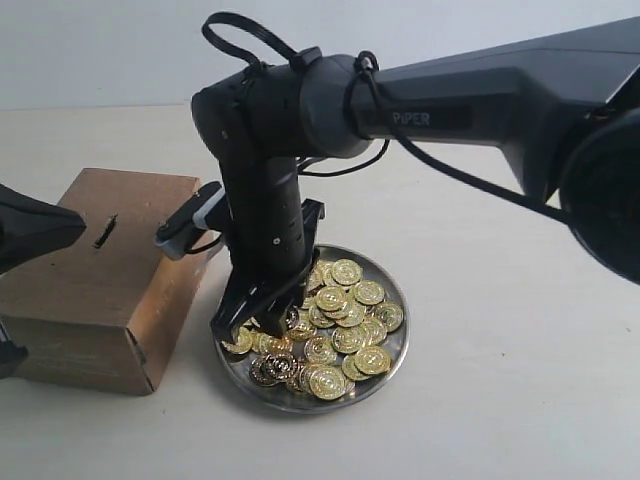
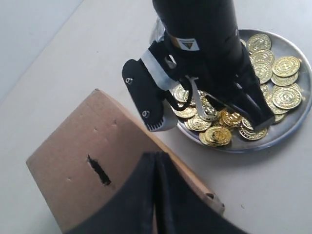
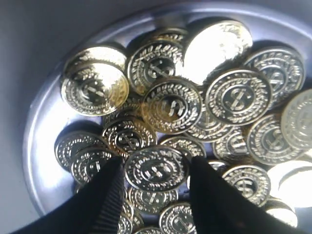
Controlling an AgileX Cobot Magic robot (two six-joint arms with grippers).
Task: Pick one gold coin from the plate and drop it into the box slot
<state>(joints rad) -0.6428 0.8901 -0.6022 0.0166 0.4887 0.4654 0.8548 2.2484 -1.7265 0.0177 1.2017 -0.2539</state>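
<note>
Coin (image 3: 156, 168) lies on the heap (image 1: 345, 320) in the plate (image 2: 292, 122) beside the box (image 1: 110, 270); my right pincer (image 3: 156, 163) pinches it edge to edge; my left pincer (image 2: 156, 161) hangs pressed together over the box.

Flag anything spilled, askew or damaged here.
No coins have spilled; all lie heaped in the plate. The one oddity is the slot in the box: its edges look ragged, roughly cut rather than clean. Nothing else stands out.
</note>
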